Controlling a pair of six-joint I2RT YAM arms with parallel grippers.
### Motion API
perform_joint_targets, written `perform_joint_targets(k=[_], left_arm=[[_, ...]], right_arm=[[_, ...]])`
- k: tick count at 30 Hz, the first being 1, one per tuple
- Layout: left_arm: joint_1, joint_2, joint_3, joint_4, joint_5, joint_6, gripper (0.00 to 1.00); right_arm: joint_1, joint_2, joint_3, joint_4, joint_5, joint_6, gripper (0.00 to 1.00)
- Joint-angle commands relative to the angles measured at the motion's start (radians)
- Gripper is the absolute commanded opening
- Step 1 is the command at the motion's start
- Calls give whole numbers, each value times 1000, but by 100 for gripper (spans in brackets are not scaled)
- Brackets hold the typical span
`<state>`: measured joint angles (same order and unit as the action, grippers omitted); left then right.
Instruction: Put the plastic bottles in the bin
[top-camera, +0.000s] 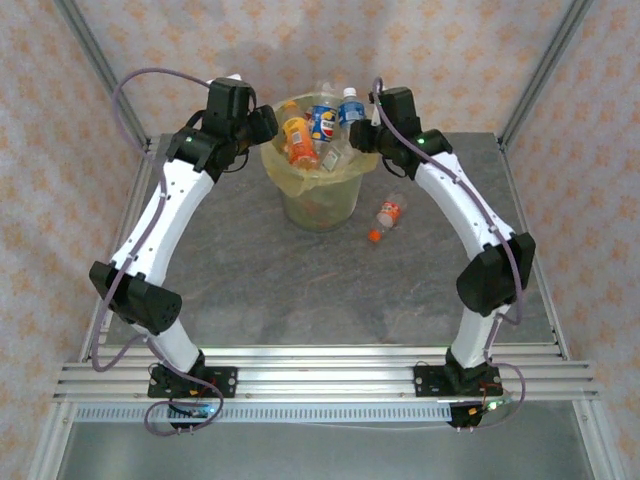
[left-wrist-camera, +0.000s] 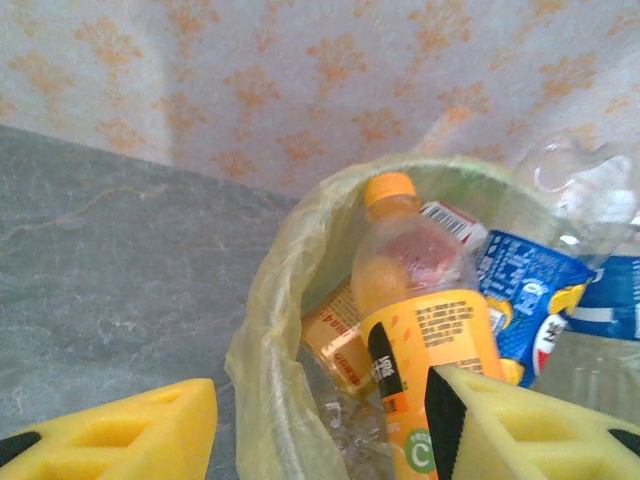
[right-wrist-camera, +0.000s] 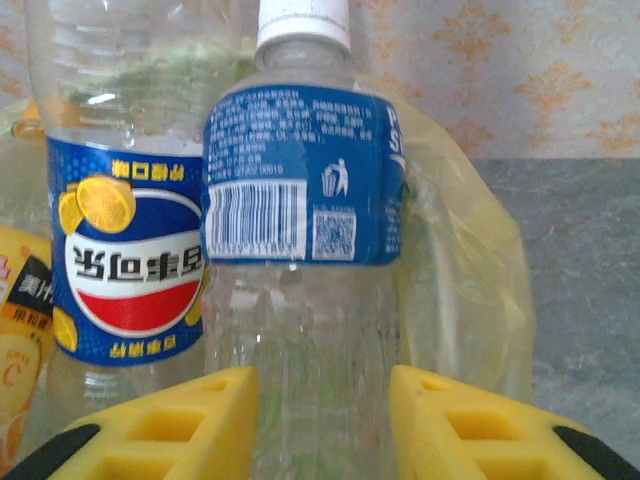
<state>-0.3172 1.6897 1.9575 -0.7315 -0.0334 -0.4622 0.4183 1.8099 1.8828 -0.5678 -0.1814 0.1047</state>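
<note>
The bin (top-camera: 318, 200), lined with a yellow-green bag, holds several plastic bottles. My left gripper (top-camera: 263, 123) hangs at its left rim, open (left-wrist-camera: 320, 410), with the bag's rim (left-wrist-camera: 262, 330) beyond the pads. An orange bottle (left-wrist-camera: 430, 320) stands in the bin beyond the right pad (left-wrist-camera: 520, 425). My right gripper (top-camera: 366, 126) is at the bin's right rim, part open by a clear bottle with a blue label and white cap (right-wrist-camera: 300, 180), standing upright in the bin. Beside it stands a Pepsi-labelled bottle (right-wrist-camera: 125, 250). One red-labelled bottle (top-camera: 389, 213) lies on the table to the right of the bin.
The grey table (top-camera: 300, 290) stretches open in front of the bin. Metal frame posts (top-camera: 540, 70) and patterned walls close in the back and sides. Both arms curve in from the near rail (top-camera: 320, 375).
</note>
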Motion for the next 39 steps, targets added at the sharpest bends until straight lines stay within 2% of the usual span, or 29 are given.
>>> perform_joint_targets(k=[1, 6, 13, 17, 23, 26, 29, 33, 39], left_arm=[[-2, 9, 11, -5, -16, 16, 58], [-2, 11, -16, 27, -8, 1, 58], [-2, 44, -9, 20, -33, -13, 58], [-2, 35, -22, 15, -47, -14, 58], [-2, -6, -74, 31, -81, -31, 59], [-2, -34, -111, 36, -99, -49, 59], [-1, -70, -159, 44, -116, -66, 59], [-1, -132, -237, 65, -152, -103, 60], [1, -221, -317, 74, -189, -130, 62]], right_arm=[[0, -63, -33, -22, -8, 22, 40], [2, -96, -9, -19, 6, 17, 42], [1, -69, 39, -23, 120, 49, 42], [1, -108, 15, -60, 225, 102, 46], [1, -247, -124, -123, 382, 188, 64], [-3, -318, -232, -150, 420, 246, 72], [-8, -372, -358, -157, 421, 318, 78], [-21, -409, -522, -105, 357, 402, 86], [-43, -333, -615, -37, 252, 449, 96]])
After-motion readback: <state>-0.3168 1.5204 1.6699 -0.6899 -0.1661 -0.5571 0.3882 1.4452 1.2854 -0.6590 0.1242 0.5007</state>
